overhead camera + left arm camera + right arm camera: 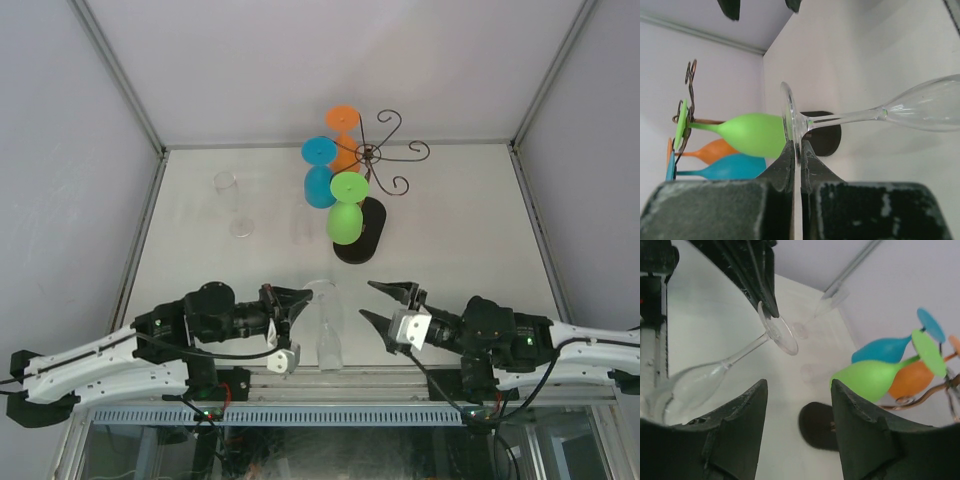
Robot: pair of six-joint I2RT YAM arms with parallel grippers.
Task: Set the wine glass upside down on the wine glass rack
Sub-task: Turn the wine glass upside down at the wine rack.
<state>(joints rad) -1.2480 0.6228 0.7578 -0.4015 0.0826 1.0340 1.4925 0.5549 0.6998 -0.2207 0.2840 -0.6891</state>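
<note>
From the top camera I see my left fingers point(288, 303) closed on the foot of the glass point(328, 332); it hangs upside down between the two arms near the front of the worktop point(200, 265), bowl down, well apart from the rack point(378, 155). My right fingers point(392, 291) are spread and hold nothing, just beside the glass. A green glass point(345, 222), a blue glass point(320, 185) and an orange glass point(344, 150) hang upside down on the rack.

On the left wrist camera the fingers point(782, 172) pinch the rim of the foot; the stem point(840, 118) runs right to the bowl. The rack's black base point(826, 142) sits behind.

On the right wrist camera my fingers point(740, 415) stand wide apart; beyond them the glass point(695, 382) hangs by its foot from the left fingers point(762, 285); the rack's load is at right.
</note>
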